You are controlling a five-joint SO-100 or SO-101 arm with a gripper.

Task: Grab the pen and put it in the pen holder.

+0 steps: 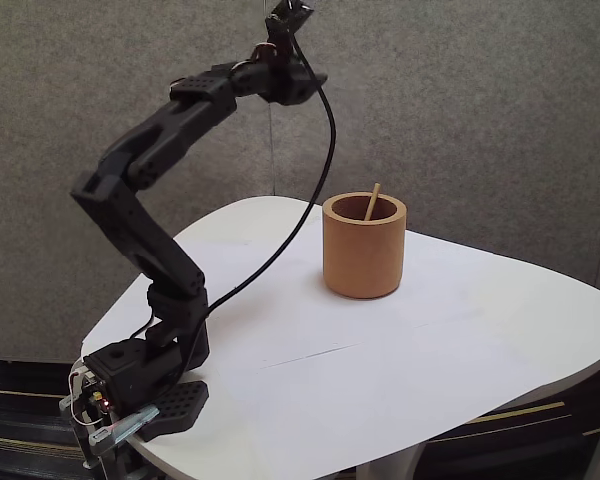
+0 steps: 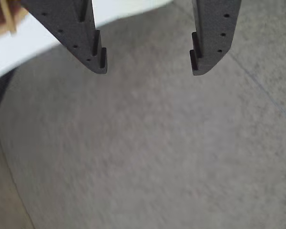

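Looks basically done: the pen point(image 1: 372, 202) stands tilted inside the pen holder point(image 1: 364, 255), well below the raised gripper point(image 2: 148, 64), whose jaws hang apart, empty. Next, I'd guess, just parking the arm.

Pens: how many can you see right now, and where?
1. The pen stands tilted inside the pen holder on the white table, its tip poking above the rim. Others could lie hidden inside the cup.

The pen point(image 1: 372, 202) is mostly hidden inside the pen holder point(image 1: 364, 255), the fixed view's top edge cuts off the gripper point(image 1: 288, 12), and the wrist view's blurred top-left corner cuts off the cup.
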